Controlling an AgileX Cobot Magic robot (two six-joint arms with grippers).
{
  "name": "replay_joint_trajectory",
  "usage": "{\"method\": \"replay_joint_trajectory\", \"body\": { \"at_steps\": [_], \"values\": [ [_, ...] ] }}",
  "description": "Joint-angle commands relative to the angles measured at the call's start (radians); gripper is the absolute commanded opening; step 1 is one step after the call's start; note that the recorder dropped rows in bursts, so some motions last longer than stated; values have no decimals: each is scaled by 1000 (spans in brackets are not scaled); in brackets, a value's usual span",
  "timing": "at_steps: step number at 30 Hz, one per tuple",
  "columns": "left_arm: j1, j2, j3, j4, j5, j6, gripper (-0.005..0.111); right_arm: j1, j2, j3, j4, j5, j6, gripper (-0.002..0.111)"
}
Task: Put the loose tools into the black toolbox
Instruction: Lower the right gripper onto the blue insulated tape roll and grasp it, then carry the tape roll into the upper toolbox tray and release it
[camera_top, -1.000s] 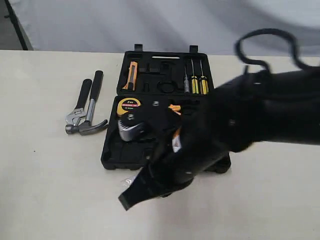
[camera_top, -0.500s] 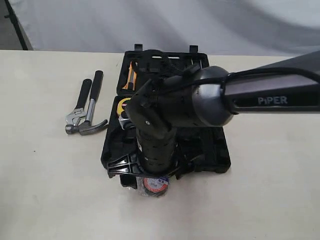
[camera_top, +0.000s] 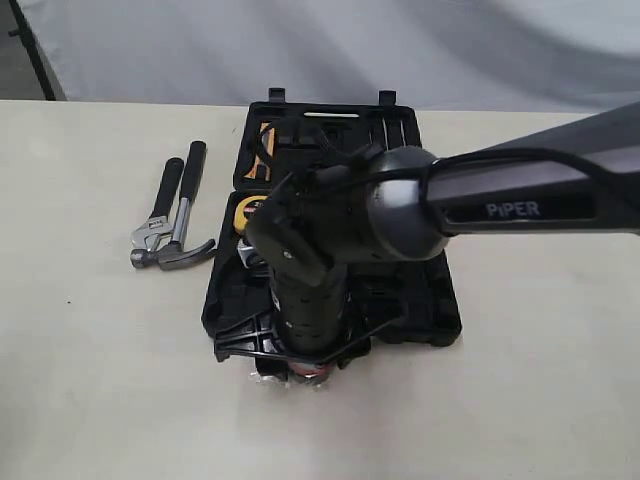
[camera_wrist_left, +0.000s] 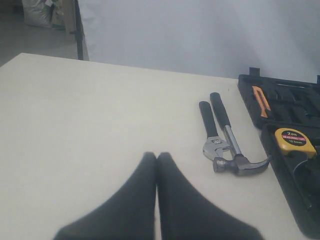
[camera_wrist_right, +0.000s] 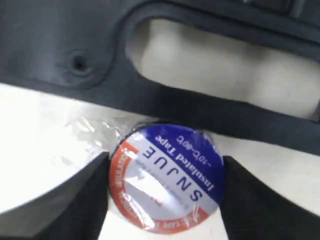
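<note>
- The exterior view shows the right arm reaching across the open toolbox (camera_top: 420, 300). The right gripper (camera_top: 300, 356) points straight down just past the box's near edge. Only a red sliver of the tape roll (camera_top: 306, 373) shows under it.
- The right wrist view gives the close look. The tape roll (camera_wrist_right: 167, 185) lies flat on the table beside the slot handle of the toolbox (camera_wrist_right: 65, 45), outside the box, its clear wrap crumpled to one side.
- The right gripper (camera_wrist_right: 166, 159) is spread to the roll's width, one finger against each side of the wrap. Whether it is squeezing cannot be told.
- Only the left wrist view shows the left gripper (camera_wrist_left: 157, 165). Its fingers are pressed together with nothing between them, above bare table well to the left of the tools.
- The hammer (camera_wrist_left: 231, 146) and wrench (camera_wrist_left: 209, 131) lie side by side on the table left of the toolbox (camera_wrist_left: 295, 180), heads near, handles pointing far.
- A yellow tape measure (camera_wrist_left: 295, 142) sits in the near half of the box and an orange knife (camera_wrist_left: 261, 100) in the far half.
- The table (camera_top: 90, 380) is plain cream.
- A pale cloth (camera_top: 330, 45) hangs behind the table, with a dark pole (camera_top: 28, 48) at the far left. The left wrist view also catches pale sacks (camera_wrist_left: 44, 12) on the floor there.
</note>
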Motion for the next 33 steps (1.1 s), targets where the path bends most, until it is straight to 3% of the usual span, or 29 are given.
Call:
{"method": "replay_joint_trajectory", "body": {
  "at_steps": [1,7,16,19,24,33],
  "values": [
    [3,-8,9,-14,-17,-10,1,-7,-74,-9,-7,6,-53,0],
    [3,-8,9,-14,-17,-10,1,-18,-229,-7,111,26,-346,0],
    [3,-8,9,-14,-17,-10,1,-322,-294,-33,157,28,-594,-1],
    [3,-8,9,-14,-17,-10,1,-411,-182,-179,161,65,-627,-1],
    [3,-8,9,-14,-17,-10,1,-422,96,-485,171,90,-616,-1],
    [3,-8,9,-14,-17,-10,1,-476,370,-867,162,124,-597,-1]
  ]
}}
